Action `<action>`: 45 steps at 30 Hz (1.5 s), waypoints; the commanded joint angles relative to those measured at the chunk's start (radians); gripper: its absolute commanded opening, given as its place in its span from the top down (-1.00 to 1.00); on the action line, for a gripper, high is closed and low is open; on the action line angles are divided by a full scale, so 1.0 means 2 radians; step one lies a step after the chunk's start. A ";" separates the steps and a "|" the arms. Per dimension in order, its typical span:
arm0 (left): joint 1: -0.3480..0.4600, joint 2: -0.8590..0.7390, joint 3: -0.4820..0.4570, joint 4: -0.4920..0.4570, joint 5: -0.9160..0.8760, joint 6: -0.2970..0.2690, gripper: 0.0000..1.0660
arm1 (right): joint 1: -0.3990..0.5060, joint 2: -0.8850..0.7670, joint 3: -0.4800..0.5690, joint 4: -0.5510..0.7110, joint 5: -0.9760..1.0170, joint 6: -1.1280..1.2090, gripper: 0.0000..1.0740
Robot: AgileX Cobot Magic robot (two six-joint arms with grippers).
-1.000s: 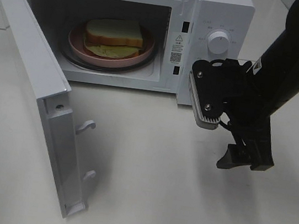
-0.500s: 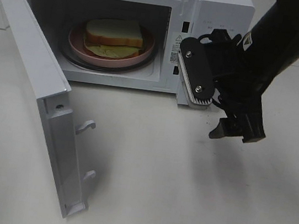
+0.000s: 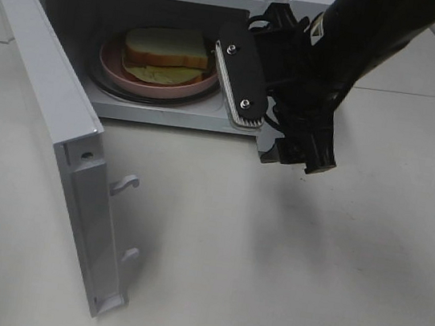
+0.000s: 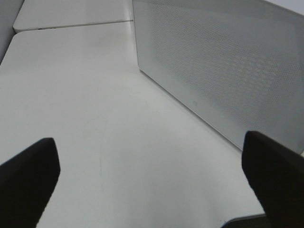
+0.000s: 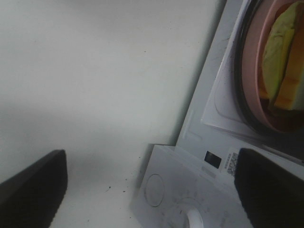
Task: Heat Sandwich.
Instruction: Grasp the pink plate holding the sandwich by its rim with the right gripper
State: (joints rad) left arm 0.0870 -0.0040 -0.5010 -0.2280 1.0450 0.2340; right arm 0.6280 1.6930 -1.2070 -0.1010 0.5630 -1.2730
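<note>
Hovering empty, fingers wide apart, my right claw [image 3: 299,157] is before the open microwave [image 3: 167,117]. The sandwich [image 3: 167,49] lies inside on the pink plate [image 3: 200,84], left and farther from it.

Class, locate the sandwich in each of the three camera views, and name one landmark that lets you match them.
Exterior high: sandwich on the pink plate inside the open microwave, upper left.
Left wrist: not in it.
Right wrist: sandwich on the pink plate, cut off at the picture's edge.
Shared landmark: the microwave, seen in all three.
</note>
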 commanded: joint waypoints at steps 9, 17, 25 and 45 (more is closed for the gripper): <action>0.000 -0.013 0.001 -0.002 -0.003 -0.003 -0.90 | 0.002 0.057 -0.053 0.000 -0.016 0.008 -0.66; 0.000 -0.013 0.001 -0.002 -0.003 -0.003 -0.90 | 0.002 0.114 -0.099 0.003 -0.036 0.010 -0.62; 0.000 -0.013 0.001 -0.002 -0.003 -0.003 -0.90 | 0.002 0.169 -0.150 0.003 -0.038 0.014 -0.59; 0.000 -0.013 0.001 -0.002 -0.003 -0.003 -0.90 | 0.002 0.298 -0.321 0.003 0.000 0.050 -0.51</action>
State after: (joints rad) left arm 0.0870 -0.0040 -0.5010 -0.2280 1.0450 0.2340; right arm 0.6280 2.2780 -1.8240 -0.1000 0.5530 -1.1930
